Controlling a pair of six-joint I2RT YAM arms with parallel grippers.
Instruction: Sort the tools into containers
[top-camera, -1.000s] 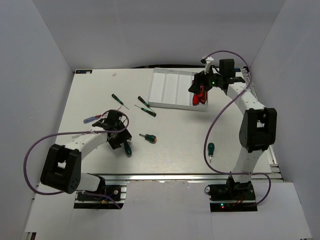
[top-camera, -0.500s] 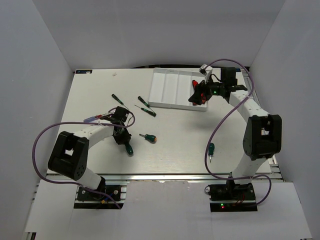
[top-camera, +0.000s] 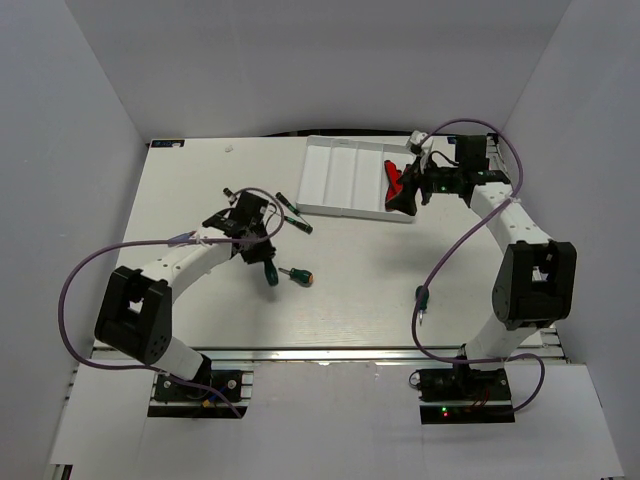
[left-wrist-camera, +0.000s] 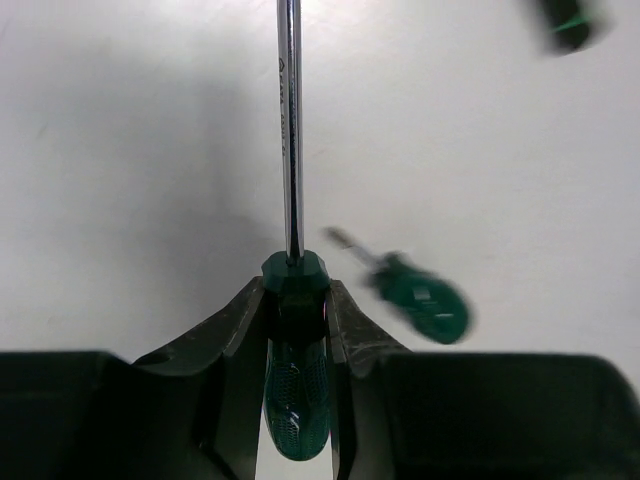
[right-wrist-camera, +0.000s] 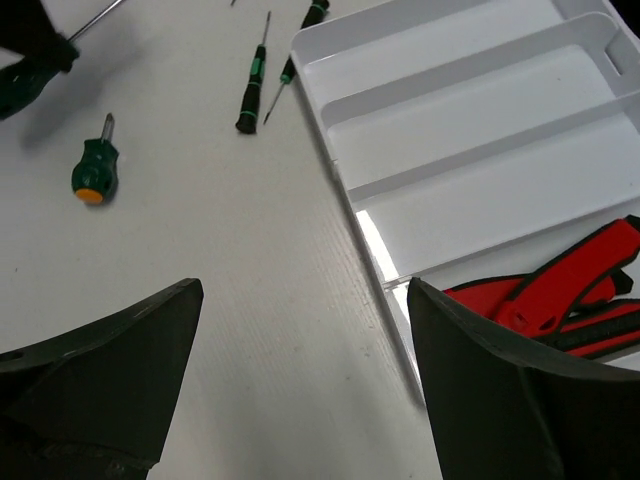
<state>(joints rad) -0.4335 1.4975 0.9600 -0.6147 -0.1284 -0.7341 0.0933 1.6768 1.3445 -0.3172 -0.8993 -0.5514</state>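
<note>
My left gripper is shut on a large green-handled screwdriver, held off the table with its steel shaft pointing away. Its handle shows below the gripper in the top view. The white tray lies at the back right. Red-and-black utility knives lie in its rightmost compartment; the other three compartments show nothing in them. My right gripper is open and holds nothing, above the tray's near right corner.
A stubby green screwdriver with an orange end lies right of my left gripper. Two thin green screwdrivers lie left of the tray. A tiny purple one lies far left. Another green one lies by the right arm.
My left gripper has carried the large green screwdriver up and to the right, towards the tray. My right gripper has moved a little towards the near edge of the table.
</note>
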